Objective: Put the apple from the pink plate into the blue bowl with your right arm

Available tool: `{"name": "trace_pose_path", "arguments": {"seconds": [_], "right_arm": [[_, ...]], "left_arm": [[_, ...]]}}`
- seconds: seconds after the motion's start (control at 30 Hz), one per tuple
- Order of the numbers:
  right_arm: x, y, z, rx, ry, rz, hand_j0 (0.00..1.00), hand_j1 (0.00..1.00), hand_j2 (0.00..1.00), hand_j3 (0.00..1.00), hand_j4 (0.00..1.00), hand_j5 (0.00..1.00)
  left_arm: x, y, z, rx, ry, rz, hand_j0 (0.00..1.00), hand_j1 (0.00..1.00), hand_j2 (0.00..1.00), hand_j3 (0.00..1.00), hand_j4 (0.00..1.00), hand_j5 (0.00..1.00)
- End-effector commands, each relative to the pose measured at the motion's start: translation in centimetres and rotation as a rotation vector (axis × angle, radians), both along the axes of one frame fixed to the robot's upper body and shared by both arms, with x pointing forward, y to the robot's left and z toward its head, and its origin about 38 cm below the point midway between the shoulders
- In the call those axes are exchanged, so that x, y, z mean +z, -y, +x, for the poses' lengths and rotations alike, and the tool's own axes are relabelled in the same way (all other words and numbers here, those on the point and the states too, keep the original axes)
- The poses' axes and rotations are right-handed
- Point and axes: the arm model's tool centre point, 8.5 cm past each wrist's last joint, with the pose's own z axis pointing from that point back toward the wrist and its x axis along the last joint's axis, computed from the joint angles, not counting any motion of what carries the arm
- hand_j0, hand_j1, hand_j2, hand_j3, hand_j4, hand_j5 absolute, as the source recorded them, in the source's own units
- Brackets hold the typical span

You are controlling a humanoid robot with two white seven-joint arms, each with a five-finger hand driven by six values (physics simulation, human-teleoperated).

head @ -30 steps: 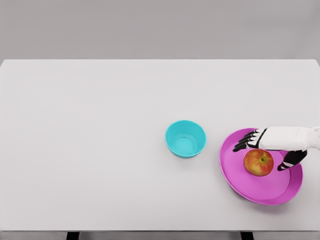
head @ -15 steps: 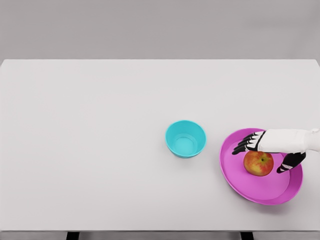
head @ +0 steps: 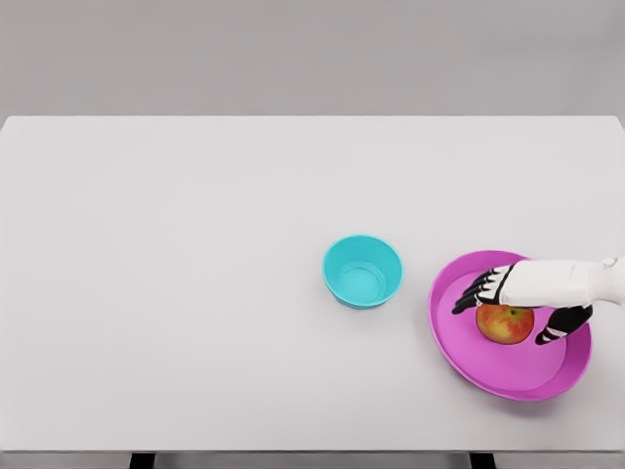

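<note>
One apple sits on the pink plate at the lower right of the frame, and that is the thing I have to move. My right hand comes in from the right edge and hangs over the top of the apple, hiding its upper part. The fingers are spread out and point left, with the thumb down on the apple's right side. They are not wrapped around it, so I call the hand open and holding nothing. I cannot tell if the palm is touching the fruit or just above it. I think the apple will feel firm and a bit heavy for its size. Its skin looks smooth, so it could slip or roll on the plate if I push it from one side only. I would take it around its wide middle, fingers on one side and thumb on the other. A little farther up and to the left, near the middle of the frame, the blue bowl waits on the white table, apart from the plate.
</note>
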Motion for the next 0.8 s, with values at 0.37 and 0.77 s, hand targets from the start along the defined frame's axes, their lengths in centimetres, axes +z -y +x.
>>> {"name": "trace_pose_path", "arguments": {"seconds": [0.37,0.77], "right_arm": [[-0.7,0.1,0.2,0.009,0.008,-0.037,0.46,0.46,0.46,0.46,0.46,0.46],[1.0,0.0,0.9,0.011,0.052,-0.024,0.38,0.38,0.38,0.38,0.38,0.38]], "left_arm": [[0.0,0.0,-0.1,0.000,-0.001,0.000,1.00,1.00,1.00,1.00,1.00,1.00],[0.0,0.0,0.0,0.000,0.000,0.000,1.00,1.00,1.00,1.00,1.00,1.00]]}}
